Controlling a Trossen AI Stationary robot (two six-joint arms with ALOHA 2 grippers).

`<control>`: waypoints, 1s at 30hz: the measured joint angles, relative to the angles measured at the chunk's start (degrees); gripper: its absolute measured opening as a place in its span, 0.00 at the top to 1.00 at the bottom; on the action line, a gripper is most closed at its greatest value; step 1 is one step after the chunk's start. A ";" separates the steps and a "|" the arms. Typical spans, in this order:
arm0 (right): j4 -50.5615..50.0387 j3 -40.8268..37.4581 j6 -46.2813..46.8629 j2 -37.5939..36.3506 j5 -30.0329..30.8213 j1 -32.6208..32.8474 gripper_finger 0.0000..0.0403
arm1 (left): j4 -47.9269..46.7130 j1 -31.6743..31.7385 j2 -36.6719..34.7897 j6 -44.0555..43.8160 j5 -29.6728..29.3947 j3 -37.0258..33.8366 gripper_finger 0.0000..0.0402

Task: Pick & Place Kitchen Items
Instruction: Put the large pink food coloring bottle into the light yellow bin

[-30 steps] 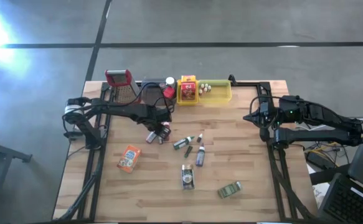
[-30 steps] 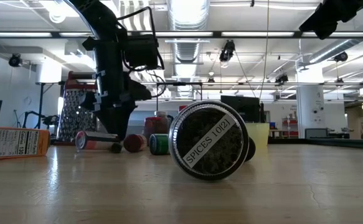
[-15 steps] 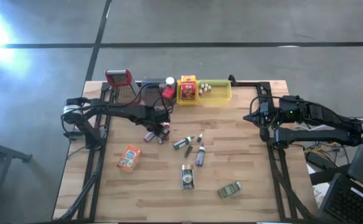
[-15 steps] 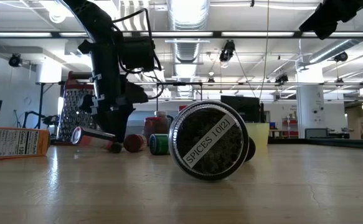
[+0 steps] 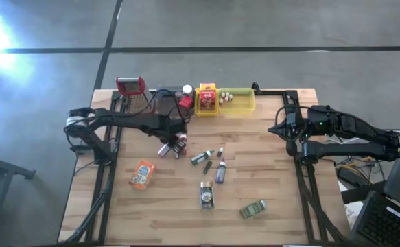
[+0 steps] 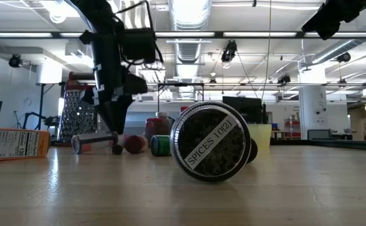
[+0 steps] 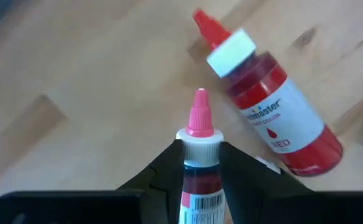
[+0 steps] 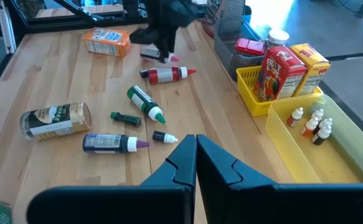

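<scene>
We see left gripper (image 7: 201, 163) clamped on pink-capped bottle (image 7: 200, 155), low over wooden table (image 5: 268, 171). Red bottle (image 7: 268, 112) lies just beside it. Right gripper (image 8: 195, 163) closed, empty, hovering near table's right edge. Scattered farther out: green-capped bottle (image 8: 145, 103), purple bottle (image 8: 111, 143), spice jar (image 6: 213, 142), orange packet (image 5: 142, 174). Yellow tray (image 5: 241, 104) and grater (image 5: 135, 92) along back edge. Room behind: ceiling lights, ducts.
</scene>
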 joint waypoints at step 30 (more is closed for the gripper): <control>-0.01 -0.01 0.19 -0.01 -0.01 0.00 0.98 | -1.51 1.18 -2.99 -2.78 -2.67 0.90 0.49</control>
